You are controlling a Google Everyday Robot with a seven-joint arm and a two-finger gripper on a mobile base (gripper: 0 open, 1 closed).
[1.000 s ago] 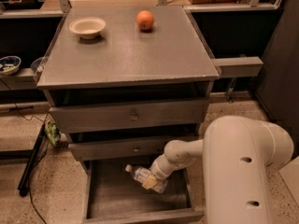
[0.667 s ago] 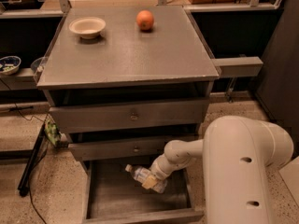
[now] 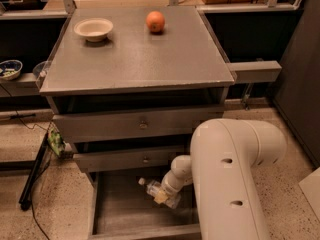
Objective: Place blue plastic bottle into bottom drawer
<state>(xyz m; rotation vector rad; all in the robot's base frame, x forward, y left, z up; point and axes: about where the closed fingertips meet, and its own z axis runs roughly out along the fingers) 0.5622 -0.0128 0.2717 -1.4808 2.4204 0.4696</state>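
Camera view | bottle (image 3: 149,187) was low inside the open bottom drawer (image 3: 117,209), cap pointing left | tool (image 3: 163,197) was at its right end; gripping or spread, could not be told | judged nearly done: release and withdrawal remained

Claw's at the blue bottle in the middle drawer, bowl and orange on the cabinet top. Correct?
Wrong drawer. The camera view shows the claw at the blue plastic bottle inside the open bottom drawer, below the middle drawer front. Bowl and orange sit on the cabinet top, as stated.
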